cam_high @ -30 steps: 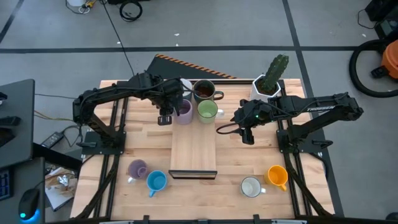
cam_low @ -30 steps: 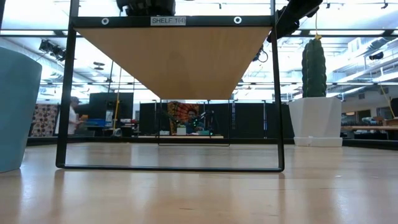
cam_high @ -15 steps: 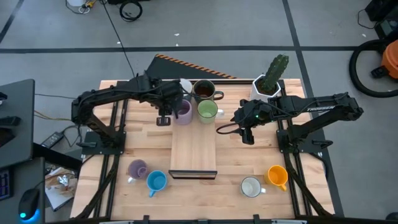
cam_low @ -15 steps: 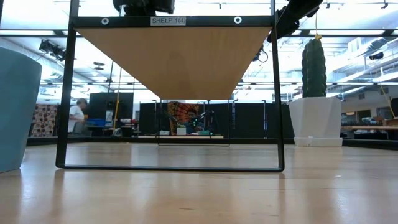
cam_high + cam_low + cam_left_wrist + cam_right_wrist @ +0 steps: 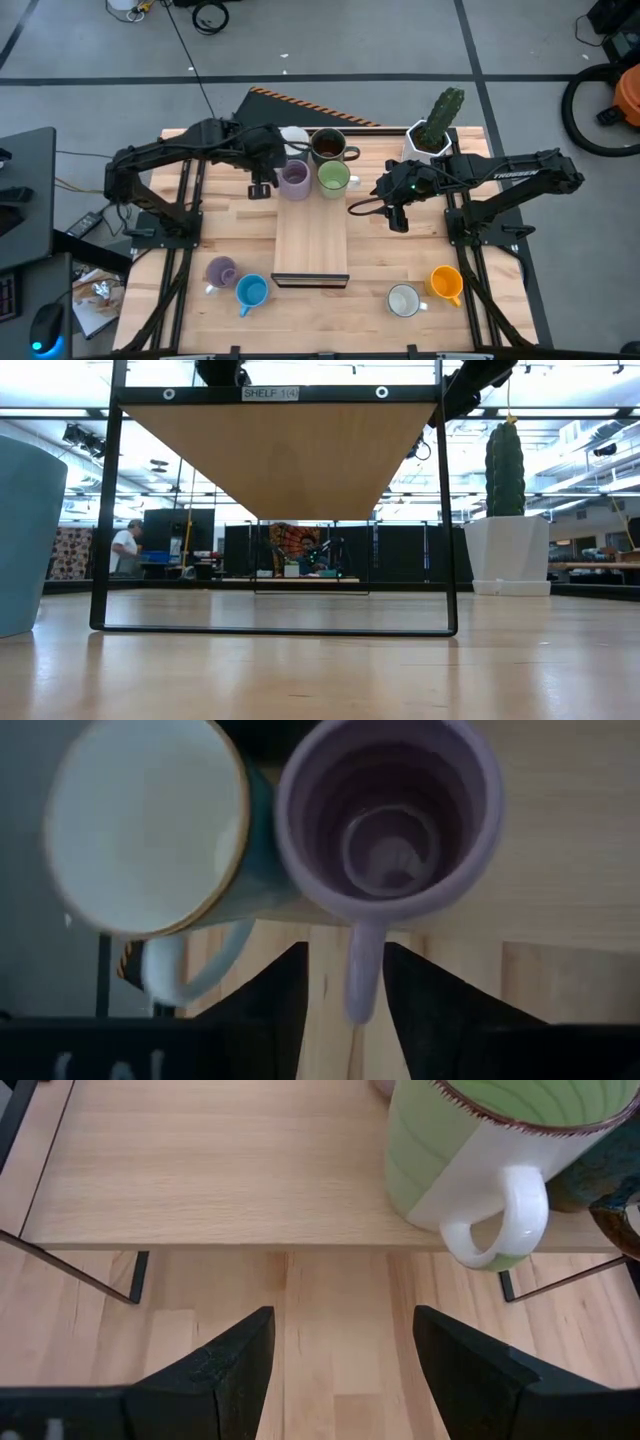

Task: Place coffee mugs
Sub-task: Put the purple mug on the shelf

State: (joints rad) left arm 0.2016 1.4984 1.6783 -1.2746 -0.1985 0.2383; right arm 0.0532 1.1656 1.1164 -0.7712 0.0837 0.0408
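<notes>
**Lilac mug on the shelf, left gripper just off its handle**

Left gripper [image 5: 345, 982] stands open and empty, its fingers above the handle of the lilac mug [image 5: 293, 178], not touching it. That mug sits at the far end of the wooden shelf [image 5: 311, 240], a white mug [image 5: 293, 137] close behind it and a brown mug [image 5: 327, 146] and green mug [image 5: 333, 177] alongside. Right gripper [image 5: 342, 1342] is open and empty, beside the shelf near the green mug's handle. A potted cactus [image 5: 437, 122] stands behind it.

- Lilac mug [image 5: 390, 820]: glossy glazed ceramic, ridged inside, just beyond the left fingers [image 5: 285, 995].
- Green mug [image 5: 480, 1150]: grooved glaze.
- Table [image 5: 330, 1340]: glossy pale wood planks.
</notes>
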